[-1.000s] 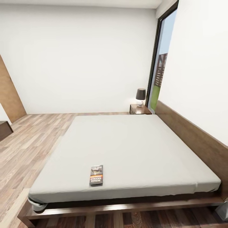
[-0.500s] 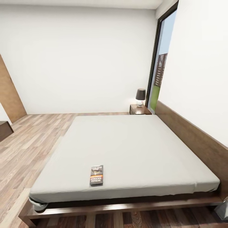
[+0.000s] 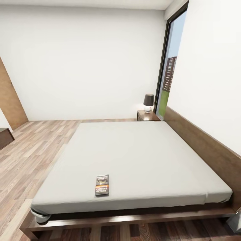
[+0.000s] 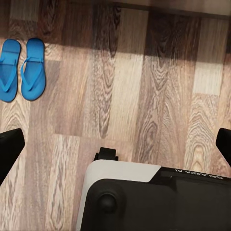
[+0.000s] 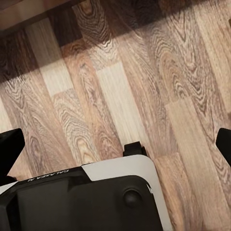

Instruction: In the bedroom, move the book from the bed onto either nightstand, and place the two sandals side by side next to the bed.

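The book [image 3: 101, 184] lies flat on the pale mattress of the bed [image 3: 134, 157], near the mattress edge closest to me. A dark nightstand [image 3: 147, 115] with a small lamp [image 3: 148, 102] stands at the bed's far corner by the window. Two blue sandals [image 4: 22, 69] lie side by side on the plank floor in the left wrist view. My left gripper [image 4: 116, 147] hangs open above the floor, well apart from the sandals. My right gripper [image 5: 116, 144] is open too, over bare planks, with nothing between its fingers.
A brown door [image 3: 10, 100] and the end of a low dark cabinet [image 3: 5, 137] are at the left. A tall window [image 3: 169, 67] stands beyond the headboard [image 3: 204, 144]. Open wood floor [image 3: 30, 150] runs along the bed's left side. My base [image 4: 144, 192] shows below both wrists.
The head view has shifted very slightly, so the bed's near edge sits a little differently in the picture. The book has kept its place on the mattress.
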Controlling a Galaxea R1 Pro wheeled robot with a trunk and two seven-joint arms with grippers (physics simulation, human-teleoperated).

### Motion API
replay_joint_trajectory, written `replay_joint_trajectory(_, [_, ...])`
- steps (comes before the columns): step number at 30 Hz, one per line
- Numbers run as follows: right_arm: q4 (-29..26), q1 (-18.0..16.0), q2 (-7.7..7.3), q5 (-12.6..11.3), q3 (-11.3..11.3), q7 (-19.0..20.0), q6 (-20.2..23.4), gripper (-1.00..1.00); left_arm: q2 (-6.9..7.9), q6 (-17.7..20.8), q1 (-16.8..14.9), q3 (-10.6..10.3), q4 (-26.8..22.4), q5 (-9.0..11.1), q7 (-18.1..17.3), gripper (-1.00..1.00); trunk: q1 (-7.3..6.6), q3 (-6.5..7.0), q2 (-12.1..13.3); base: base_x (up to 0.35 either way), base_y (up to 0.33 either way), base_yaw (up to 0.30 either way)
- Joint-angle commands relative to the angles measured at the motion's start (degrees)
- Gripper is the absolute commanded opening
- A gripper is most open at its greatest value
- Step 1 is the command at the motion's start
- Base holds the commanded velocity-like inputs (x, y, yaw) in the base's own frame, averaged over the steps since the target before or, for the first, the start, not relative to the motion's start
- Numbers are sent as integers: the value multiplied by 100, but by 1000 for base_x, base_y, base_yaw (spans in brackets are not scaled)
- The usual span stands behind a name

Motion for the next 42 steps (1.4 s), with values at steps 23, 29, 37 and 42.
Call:
replay_joint_trajectory(23, [6,-5,-1,-18,-52,28,-10,100,124,-29,-6,58,-8,-51,6,100,3,-13,-12,200,0,0])
replay_joint_trajectory(29, [6,-5,-1,-18,-52,28,-10,100,123,-30,-6,58,-9,-51,6,100,3,-13,-12,96,0,0])
replay_joint_trajectory(37, [6,-5,-1,-18,-53,31,-10,100,131,-30,-6,64,-9,-51,6,100,3,-13,-12,277,0,0])
replay_joint_trajectory(42, [6,-5,-1,-18,-53,31,-10,100,131,-31,-6,61,-8,-51,6,100,3,-13,-12,69,0,0])
